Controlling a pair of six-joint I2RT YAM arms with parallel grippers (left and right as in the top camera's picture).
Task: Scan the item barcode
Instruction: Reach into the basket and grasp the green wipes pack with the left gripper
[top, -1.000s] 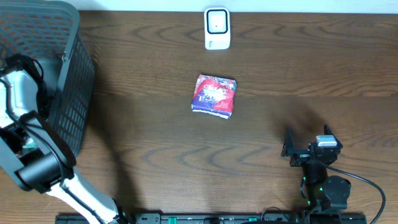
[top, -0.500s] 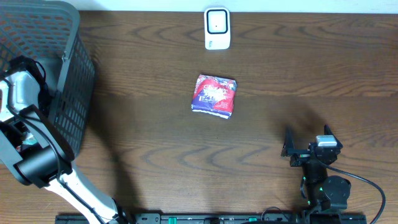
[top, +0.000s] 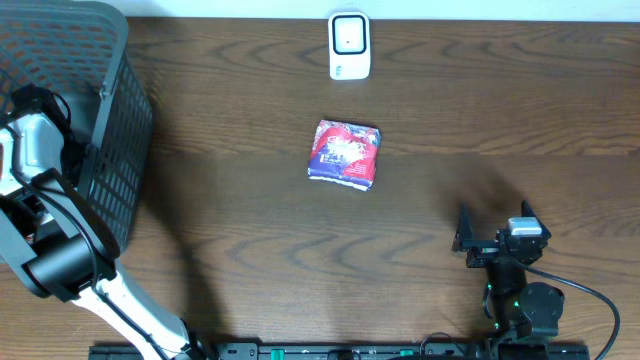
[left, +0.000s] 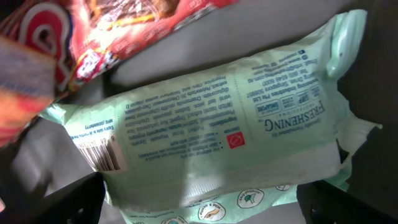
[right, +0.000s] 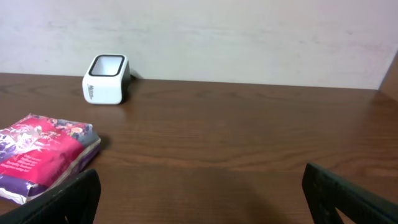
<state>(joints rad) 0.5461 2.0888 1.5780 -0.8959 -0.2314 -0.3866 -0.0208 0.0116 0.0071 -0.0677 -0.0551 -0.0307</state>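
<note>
The wet-wipes pack (left: 217, 130), which I take to be the item for scanning, lies in the basket (top: 110, 120) at the left end of the bench (top: 250, 250), beside a red snack bag (left: 124, 25). The left pincer (left: 208, 208) hangs directly over it, released and spread wide, with a finger showing at each lower corner of the wrist view and nothing clamped. The pack's long axis runs almost in line with the two fingers, rising slightly to the right, so closing here would likely take it end to end rather than across its narrow side. Its printed back faces the camera, with the barcode (left: 102, 155) at the left end. The right pincer (top: 493, 222) is also released and sits well apart, facing the scanner (top: 349, 45) and a pink packet (top: 345, 153). The left arm is much nearer.
</note>
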